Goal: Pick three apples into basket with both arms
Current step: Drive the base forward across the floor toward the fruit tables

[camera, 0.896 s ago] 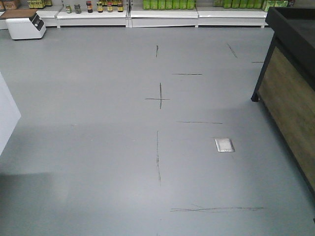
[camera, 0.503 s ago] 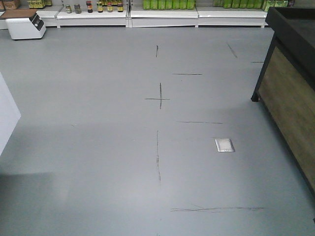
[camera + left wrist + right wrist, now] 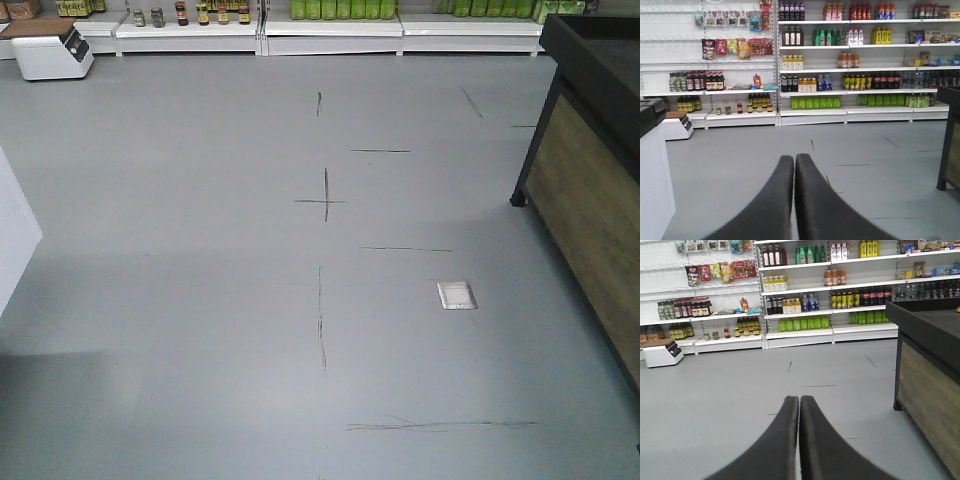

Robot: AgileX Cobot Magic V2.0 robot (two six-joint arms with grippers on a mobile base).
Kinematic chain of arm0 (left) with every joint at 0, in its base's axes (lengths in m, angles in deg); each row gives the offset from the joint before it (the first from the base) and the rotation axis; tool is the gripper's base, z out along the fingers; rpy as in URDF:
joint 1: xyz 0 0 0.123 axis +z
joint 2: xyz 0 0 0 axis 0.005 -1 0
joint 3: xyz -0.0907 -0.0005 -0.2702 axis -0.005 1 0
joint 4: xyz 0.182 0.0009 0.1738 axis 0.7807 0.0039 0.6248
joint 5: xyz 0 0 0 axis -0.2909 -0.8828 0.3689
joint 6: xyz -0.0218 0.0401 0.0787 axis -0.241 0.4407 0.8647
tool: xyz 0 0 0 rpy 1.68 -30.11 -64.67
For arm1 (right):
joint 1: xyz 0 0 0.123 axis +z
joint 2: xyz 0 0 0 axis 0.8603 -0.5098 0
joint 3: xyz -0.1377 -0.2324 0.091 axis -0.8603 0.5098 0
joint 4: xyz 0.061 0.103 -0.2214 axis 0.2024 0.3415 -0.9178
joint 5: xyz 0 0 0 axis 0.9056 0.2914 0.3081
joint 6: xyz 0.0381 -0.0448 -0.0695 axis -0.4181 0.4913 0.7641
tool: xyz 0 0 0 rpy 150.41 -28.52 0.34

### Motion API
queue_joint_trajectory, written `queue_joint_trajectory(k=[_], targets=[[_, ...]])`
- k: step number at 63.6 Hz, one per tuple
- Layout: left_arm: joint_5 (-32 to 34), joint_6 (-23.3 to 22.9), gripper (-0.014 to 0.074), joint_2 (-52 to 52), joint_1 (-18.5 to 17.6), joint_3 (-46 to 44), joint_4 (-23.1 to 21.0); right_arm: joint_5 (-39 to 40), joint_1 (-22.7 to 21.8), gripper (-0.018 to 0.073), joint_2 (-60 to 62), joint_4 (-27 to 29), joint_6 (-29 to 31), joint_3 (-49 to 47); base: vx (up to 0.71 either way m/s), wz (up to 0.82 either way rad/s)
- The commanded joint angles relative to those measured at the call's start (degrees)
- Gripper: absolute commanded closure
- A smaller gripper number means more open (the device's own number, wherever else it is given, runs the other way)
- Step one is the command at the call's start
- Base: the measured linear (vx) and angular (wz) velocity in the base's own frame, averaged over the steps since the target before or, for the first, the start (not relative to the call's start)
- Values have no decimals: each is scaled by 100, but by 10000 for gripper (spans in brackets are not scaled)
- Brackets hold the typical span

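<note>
Grey shop flooring (image 3: 200, 300) is seen across all three views, marked with thin dark scuff lines (image 3: 325, 200). Where the apples and the basket lie cannot be told — neither is caught by any camera.

The left gripper (image 3: 794, 158) is held above the floor with its two black fingers (image 3: 775, 200) pressed together along their length, nothing between them. The right gripper (image 3: 799, 399) is likewise closed on nothing, its fingers (image 3: 820, 440) meeting tip to tip.

Well ahead of both grippers, white shelving (image 3: 810, 112) is ranged along the far wall and stocked with bottles and jars; a row of green bottles (image 3: 815, 102) is set on a low shelf almost straight ahead of the left gripper. Packets (image 3: 732, 46) are hung on the wall panel ahead and to its left. Close to the left of the left gripper, a white counter (image 3: 652, 190) is cut off by the frame edge. A white appliance with a black panel (image 3: 662, 354) is placed on the floor far ahead and to the left of the right gripper, at the foot of the shelving.

To the right of the right gripper — and near it — a black-framed stand with wooden side panels (image 3: 927, 390) is stood on the floor. A small square metal plate (image 3: 456, 295) is set flush into the floor beside that stand.
</note>
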Motion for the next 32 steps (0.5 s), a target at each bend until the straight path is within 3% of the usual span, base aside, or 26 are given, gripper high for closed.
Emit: queue_joint_trajectory(k=[1,32], targets=[[397,-44,603,84,11,131,-41,429,-39,568,60,-64,-7,83,0,0],[397,-44,603,84,11,131,-41,429,-39,568,60,-64,-7,83,6,2]])
